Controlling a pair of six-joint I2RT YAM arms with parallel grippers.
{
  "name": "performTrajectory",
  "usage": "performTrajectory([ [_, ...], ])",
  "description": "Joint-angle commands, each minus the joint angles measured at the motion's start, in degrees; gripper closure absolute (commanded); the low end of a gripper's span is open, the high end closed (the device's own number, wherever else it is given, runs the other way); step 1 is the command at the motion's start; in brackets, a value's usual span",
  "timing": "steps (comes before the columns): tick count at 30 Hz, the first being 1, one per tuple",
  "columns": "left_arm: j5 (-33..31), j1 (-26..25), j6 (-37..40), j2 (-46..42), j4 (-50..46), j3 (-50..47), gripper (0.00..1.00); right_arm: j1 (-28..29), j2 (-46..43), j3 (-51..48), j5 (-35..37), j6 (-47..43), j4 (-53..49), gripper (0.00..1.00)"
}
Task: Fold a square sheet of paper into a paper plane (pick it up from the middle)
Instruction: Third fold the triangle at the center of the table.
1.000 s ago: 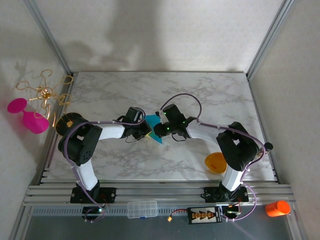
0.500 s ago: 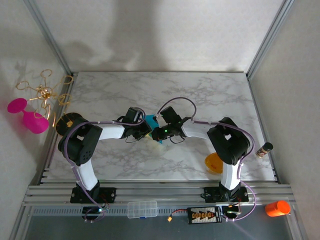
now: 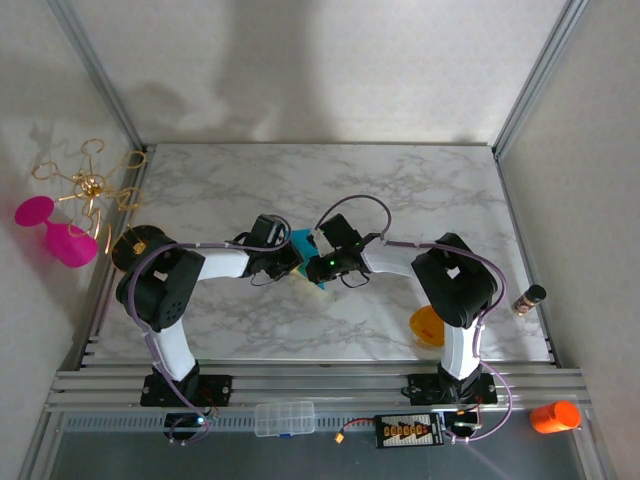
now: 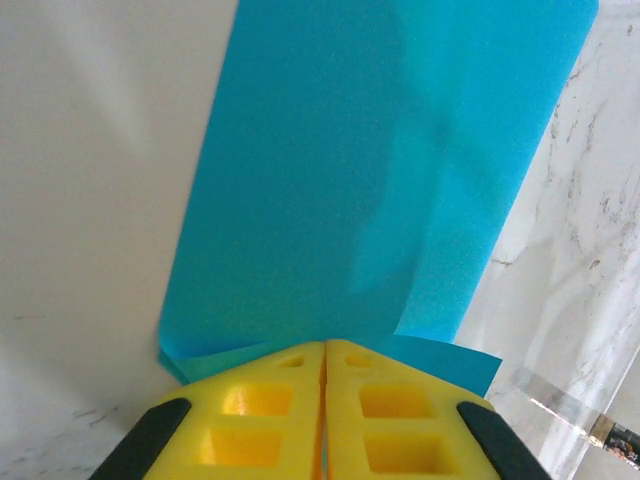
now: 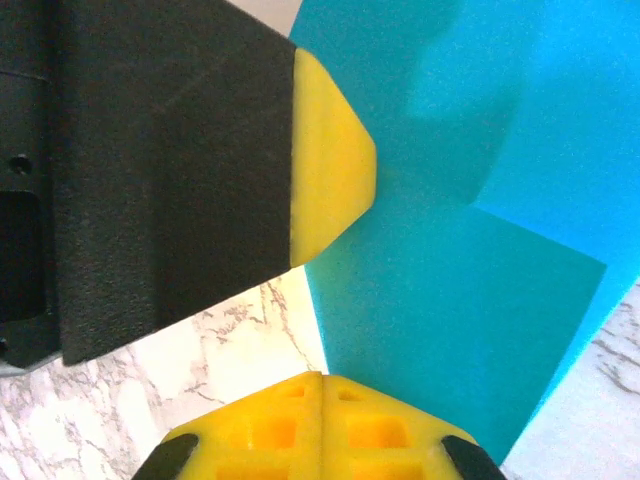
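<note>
**Two shut grippers pinch one teal sheet at mid-table**

Most of the sheet (image 3: 301,241) is covered in the top view. The left gripper (image 3: 292,259) and right gripper (image 3: 313,268) meet over it near the middle of the table (image 3: 420,190), and only a teal corner shows between them. Whether the paper touches the marble cannot be told from any view.

In the left wrist view, the left gripper (image 4: 325,346) has its yellow pads pressed together on the sheet's (image 4: 380,170) near edge. The pinched strip is hidden behind the pads, and the sheet's far edge is cut off by the frame. A second teal layer pokes out low on the right, so the paper is doubled there.

In the right wrist view, the right gripper (image 5: 322,378) is likewise closed tight on the sheet (image 5: 450,290). The left gripper's black body and one yellow fingertip (image 5: 332,160) block the left side and touch the paper. A straight edge crosses the teal, lighter above and darker below, as of one layer over another. The paper is plain, smooth and unmarked. Its full outline cannot be made out.

An orange bowl (image 3: 430,325) sits well apart, beside the right arm.
</note>
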Motion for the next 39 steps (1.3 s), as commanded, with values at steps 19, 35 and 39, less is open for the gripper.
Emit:
performTrajectory([
  [19, -3.9, 0.2, 1.5, 2.1, -6.4, -2.5, 0.91, -0.1, 2.3, 0.8, 2.9, -1.5, -2.5, 1.0],
  [35, -4.8, 0.7, 2.3, 2.4, -7.1, -2.4, 0.91, -0.2, -1.2, -1.4, 0.1, -3.1, -6.5, 1.0],
  [39, -4.8, 0.7, 2.3, 2.3, -7.1, -2.4, 0.91, -0.2, -1.7, -1.6, -0.5, -3.2, -7.0, 1.0],
])
